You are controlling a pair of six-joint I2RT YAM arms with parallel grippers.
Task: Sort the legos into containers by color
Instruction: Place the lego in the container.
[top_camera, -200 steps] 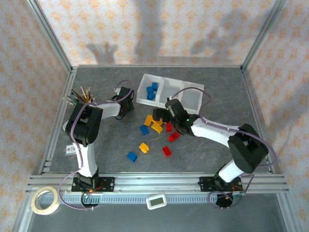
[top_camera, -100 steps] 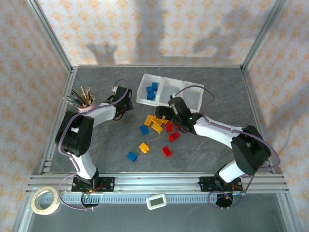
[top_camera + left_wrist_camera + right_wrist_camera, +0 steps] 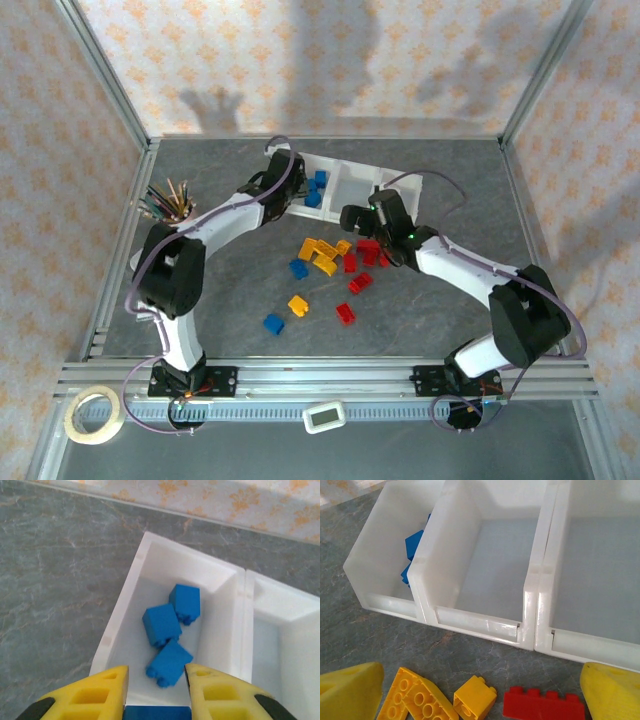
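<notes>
Left wrist view, left hand (image 3: 156, 682) clamped on blue lego (image 3: 157, 713), over end compartment (image 3: 118, 630) near wall.

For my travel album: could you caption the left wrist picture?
Left tool holds a blue brick over a compartment with three blue bricks.

A grey, marble-veined tabletop (image 3: 450, 180) makes the floor of the scene, matte and evenly lit. Three upright panels of cream wallpaper printed with small orange floral motifs close it in: a far wall (image 3: 300, 45), a left wall (image 3: 45, 200) and a right wall (image 3: 600, 180). Slanting silver aluminium posts mark the far corners, one on the left (image 3: 105, 70) and one on the right (image 3: 545, 65). Soft grey shadows (image 3: 215, 105) fall across the lower part of the far wall. Along the near edge runs a ribbed silver aluminium rail (image 3: 320, 372), and nearer than it lies a plain grey surface (image 3: 420, 455).
</notes>
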